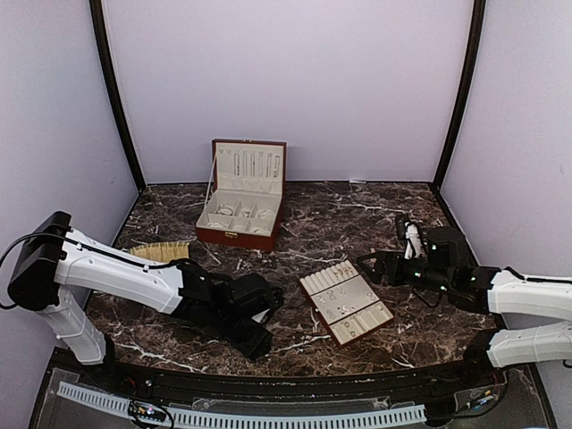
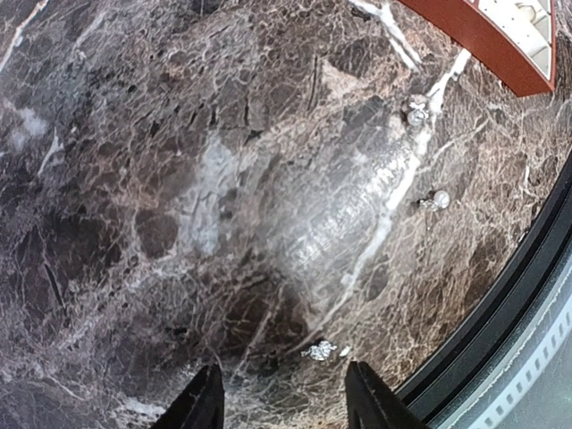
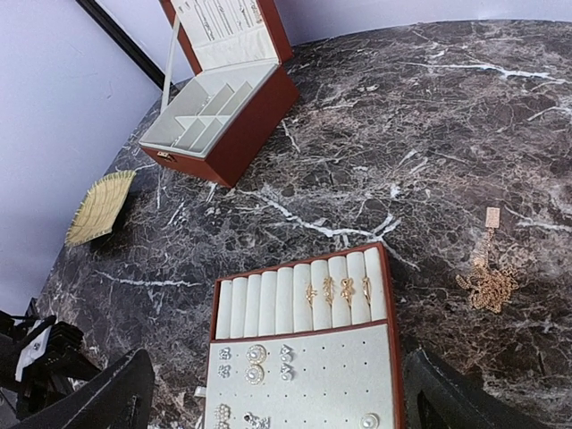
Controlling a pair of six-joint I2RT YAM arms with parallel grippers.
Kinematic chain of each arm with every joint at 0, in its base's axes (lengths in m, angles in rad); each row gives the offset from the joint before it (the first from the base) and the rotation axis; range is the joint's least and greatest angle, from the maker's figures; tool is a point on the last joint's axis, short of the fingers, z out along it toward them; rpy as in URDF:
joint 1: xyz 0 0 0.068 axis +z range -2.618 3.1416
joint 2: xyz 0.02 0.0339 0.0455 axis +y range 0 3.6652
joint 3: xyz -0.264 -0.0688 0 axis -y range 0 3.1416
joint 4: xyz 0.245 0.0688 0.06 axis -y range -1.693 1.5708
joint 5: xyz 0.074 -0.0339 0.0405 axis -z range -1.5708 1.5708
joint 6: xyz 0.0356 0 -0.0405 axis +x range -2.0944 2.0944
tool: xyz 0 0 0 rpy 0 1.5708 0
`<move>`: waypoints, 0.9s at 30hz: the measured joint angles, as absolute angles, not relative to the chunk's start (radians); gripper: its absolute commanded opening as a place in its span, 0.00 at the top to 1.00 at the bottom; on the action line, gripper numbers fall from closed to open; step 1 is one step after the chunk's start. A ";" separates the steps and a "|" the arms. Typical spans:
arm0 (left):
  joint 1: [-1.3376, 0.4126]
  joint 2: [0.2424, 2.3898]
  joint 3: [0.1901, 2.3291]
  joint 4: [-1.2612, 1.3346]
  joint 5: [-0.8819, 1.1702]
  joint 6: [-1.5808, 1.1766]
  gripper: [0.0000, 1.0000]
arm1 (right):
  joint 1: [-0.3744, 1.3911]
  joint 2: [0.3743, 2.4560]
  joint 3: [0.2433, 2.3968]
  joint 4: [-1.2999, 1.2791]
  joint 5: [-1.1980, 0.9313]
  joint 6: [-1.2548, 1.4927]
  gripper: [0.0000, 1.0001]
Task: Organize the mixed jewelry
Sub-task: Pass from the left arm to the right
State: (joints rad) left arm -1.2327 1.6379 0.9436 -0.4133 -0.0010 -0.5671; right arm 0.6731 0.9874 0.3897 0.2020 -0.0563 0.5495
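Lying on the dark marble table (image 2: 179,179), a tiny silvery piece (image 2: 319,350) is being framed by the left gripper (image 2: 284,375). It is sitting just ahead of the tips, nearer the right-hand one, and is being touched by neither. The fingers (image 2: 204,404) are being held apart, with nothing clamped between them; only their tips are being shown, the rest being cut off by the lower edge of the left wrist view. Farther out, a silvery stud (image 2: 438,201) and, beyond it, a second stud (image 2: 416,112) are lying well apart from the gripper. A red-brown corner (image 2: 487,40) with cream lining is being cut off at the upper right, and which container it belongs to cannot be told.

From above, the left arm (image 1: 134,273) is being stretched low from its base toward the middle of the table. The right arm (image 1: 527,295) is being reached in from the right, and the right gripper (image 3: 277,357) is being held over the slotted tray (image 3: 386,295), its jaws being spread wide and empty. The tray's near end is being cropped away. A gold chain (image 3: 487,286) is lying on the marble beside the tray. Farthest back, the red-brown box (image 1: 241,234) is standing open near the woven mat (image 1: 161,252); its contents are too small to be made out.
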 measured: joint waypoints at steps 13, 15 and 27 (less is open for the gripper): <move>-1.233 1.659 0.955 -0.413 0.029 -0.569 0.62 | 0.673 0.987 0.384 0.202 -0.056 0.562 0.01; -1.233 1.659 0.960 -0.412 0.035 -0.569 0.64 | 0.673 0.987 0.381 0.205 -0.056 0.563 0.01; -1.233 1.676 0.963 -0.396 0.049 -0.568 0.76 | 0.673 0.987 0.373 0.208 -0.056 0.563 0.02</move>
